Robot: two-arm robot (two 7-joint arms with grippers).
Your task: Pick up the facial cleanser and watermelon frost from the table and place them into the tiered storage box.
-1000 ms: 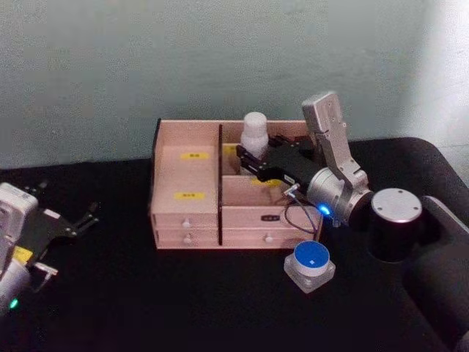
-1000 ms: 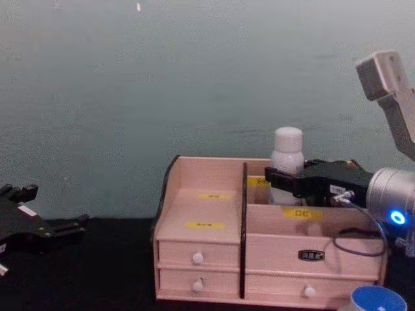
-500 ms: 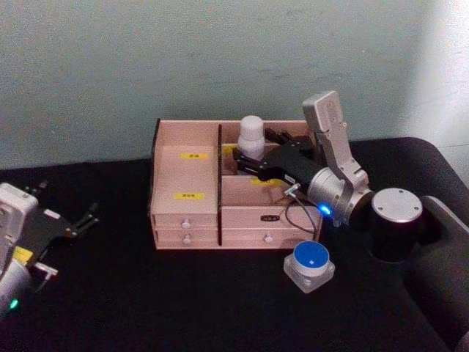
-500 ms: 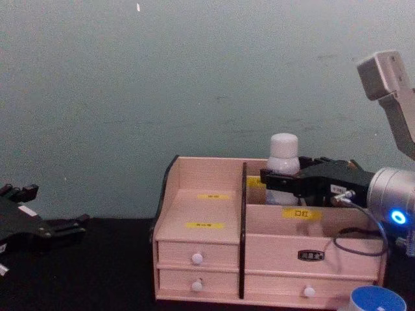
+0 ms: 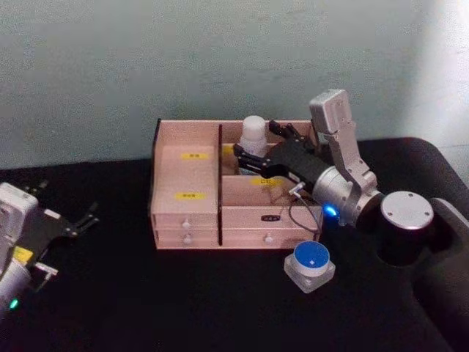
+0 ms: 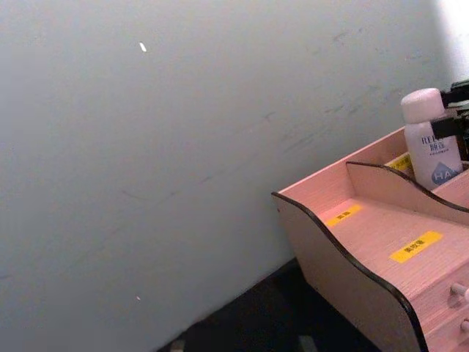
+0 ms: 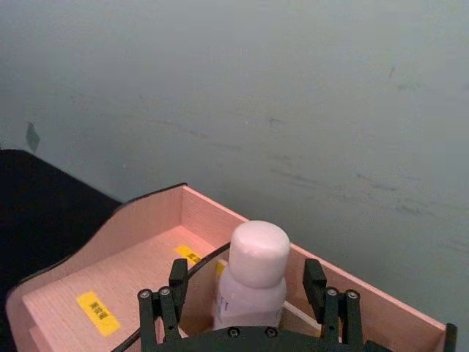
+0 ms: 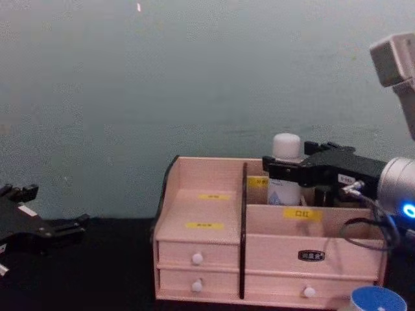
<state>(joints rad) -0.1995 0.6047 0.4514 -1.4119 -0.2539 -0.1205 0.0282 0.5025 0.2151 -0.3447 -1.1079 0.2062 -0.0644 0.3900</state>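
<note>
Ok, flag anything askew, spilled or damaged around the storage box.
Nothing stands out. The facial cleanser stands upright in the tiered storage box, rear right compartment, inside the open right gripper. The watermelon frost sits upright on the table before the box. The left gripper is parked at left.

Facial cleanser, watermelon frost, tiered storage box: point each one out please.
facial cleanser (image 5: 253, 127), head view, on its white cap.
watermelon frost (image 5: 311, 255), head view, on its blue lid.
tiered storage box (image 5: 176, 176), head view, on its bare left step.

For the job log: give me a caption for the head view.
Right hand open around facial cleanser standing in tiered storage box; watermelon frost on table; left hand parked.
</note>
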